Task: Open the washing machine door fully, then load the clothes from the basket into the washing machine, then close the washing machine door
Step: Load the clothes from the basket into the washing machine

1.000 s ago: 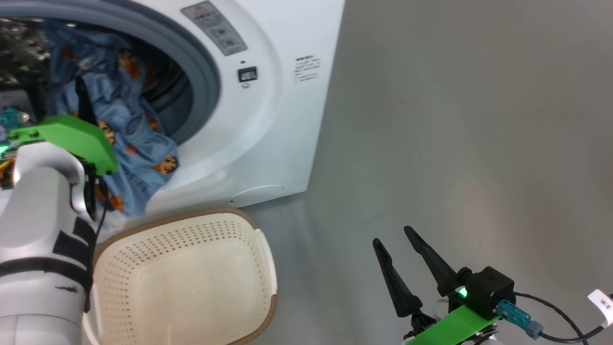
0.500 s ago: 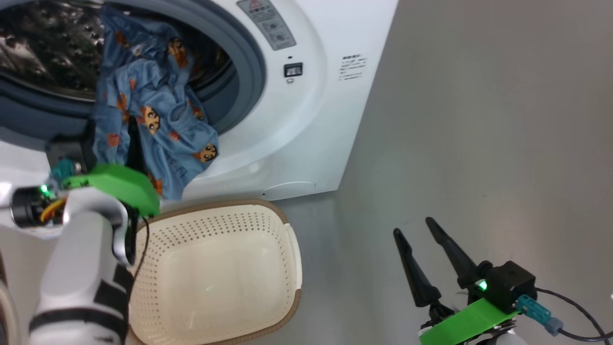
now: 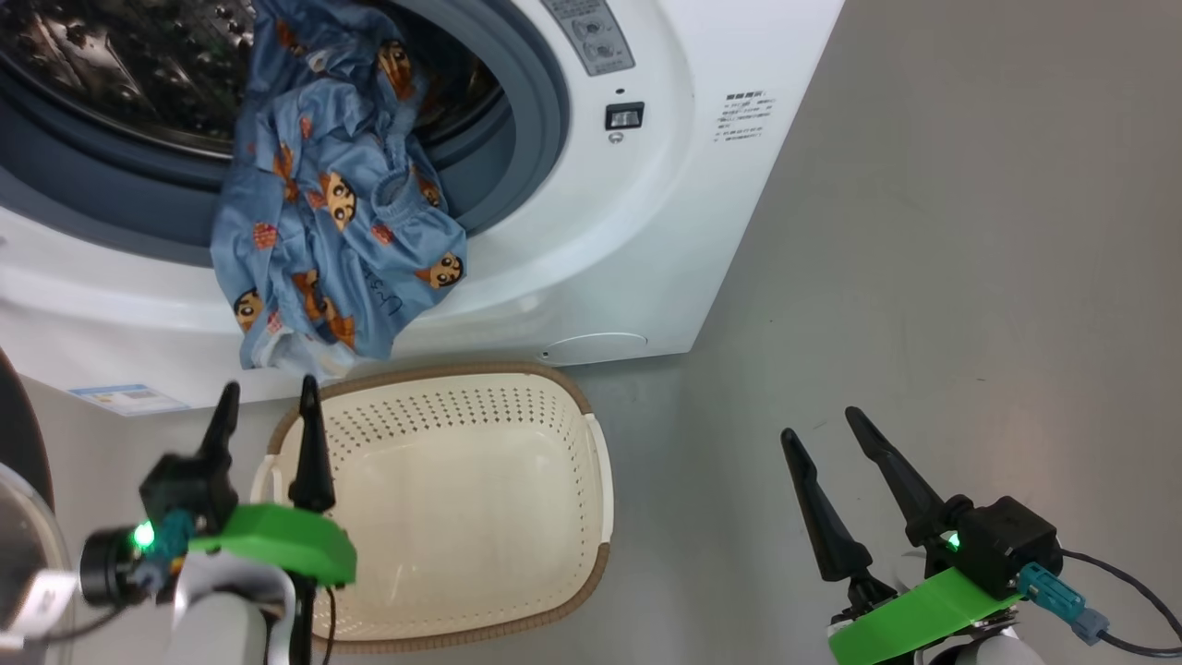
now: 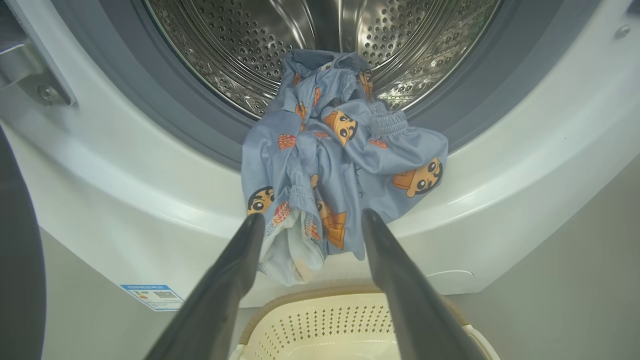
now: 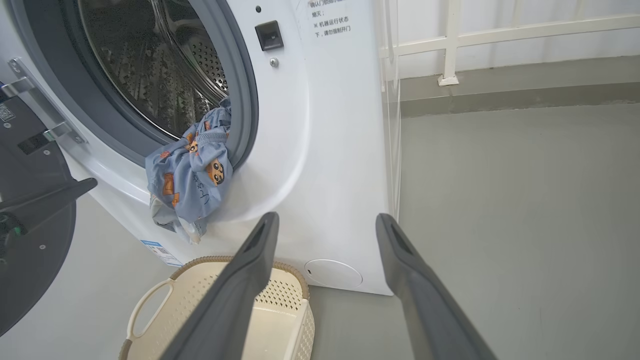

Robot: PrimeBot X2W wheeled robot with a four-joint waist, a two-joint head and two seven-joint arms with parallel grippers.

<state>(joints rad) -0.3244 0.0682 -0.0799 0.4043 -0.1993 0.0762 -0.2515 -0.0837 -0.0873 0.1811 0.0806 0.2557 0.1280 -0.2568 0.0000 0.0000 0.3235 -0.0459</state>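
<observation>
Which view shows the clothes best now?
Left wrist view: the clothes hang centred and close, draped out of the drum over the gasket. Head view shows them from above, smaller; right wrist view from the side.

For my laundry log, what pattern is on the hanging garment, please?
The light blue fabric clothes bear orange-brown cartoon-face prints; clearest in the left wrist view.

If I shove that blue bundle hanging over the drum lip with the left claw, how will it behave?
Probably floppy: the clothes drape in folds over the gasket, so a push would likely crumple them rather than slide them whole. Seemingly light thin fabric. The hanging end might slip down towards the basket below.
</observation>
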